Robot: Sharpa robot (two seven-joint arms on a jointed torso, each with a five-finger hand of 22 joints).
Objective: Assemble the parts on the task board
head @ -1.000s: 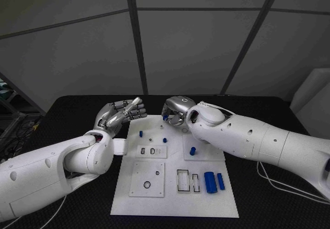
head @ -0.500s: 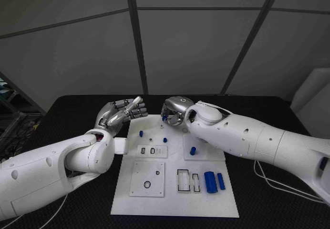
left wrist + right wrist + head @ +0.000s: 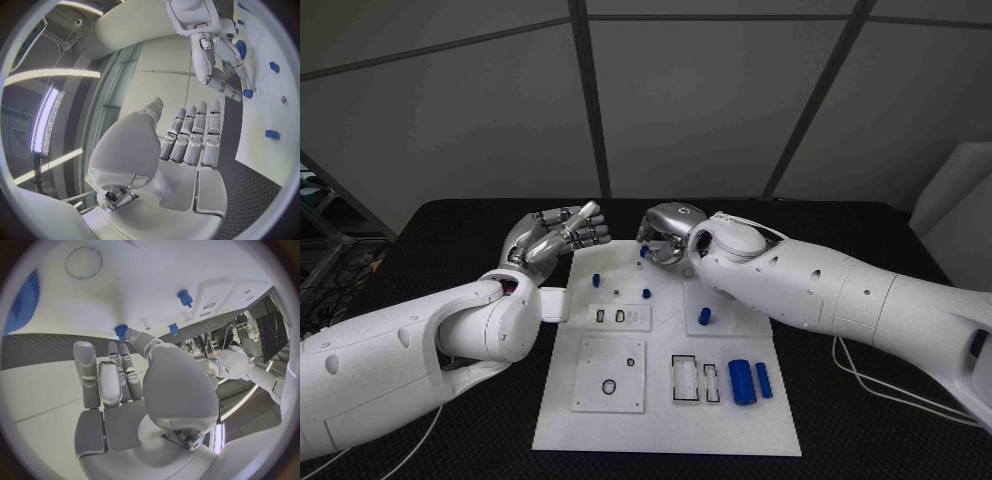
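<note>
The white task board (image 3: 668, 410) lies in the middle of the black table. My right hand (image 3: 669, 230) is low over the board's far end, with a small blue part (image 3: 121, 331) at its fingertips but not gripped; the same part (image 3: 248, 93) appears in the left wrist view. My left hand (image 3: 560, 236) is raised beside the board's far left corner, fingers straight and side by side (image 3: 194, 135), holding nothing. Small blue pegs (image 3: 596, 279) (image 3: 646, 293) (image 3: 705, 316) stand on the board's far half. Two blue cylinders (image 3: 741, 382) (image 3: 763, 380) lie at its right side.
Raised white blocks with slots (image 3: 616, 317) and a ring (image 3: 610, 386) sit on the board's left half, and two rectangular recesses (image 3: 685, 378) lie beside the cylinders. A white cable (image 3: 877, 385) runs over the table to the right of the board.
My right hand has shifted slightly to the left over the board's far end, and has let go of the blue part. My left hand has stayed in place.
</note>
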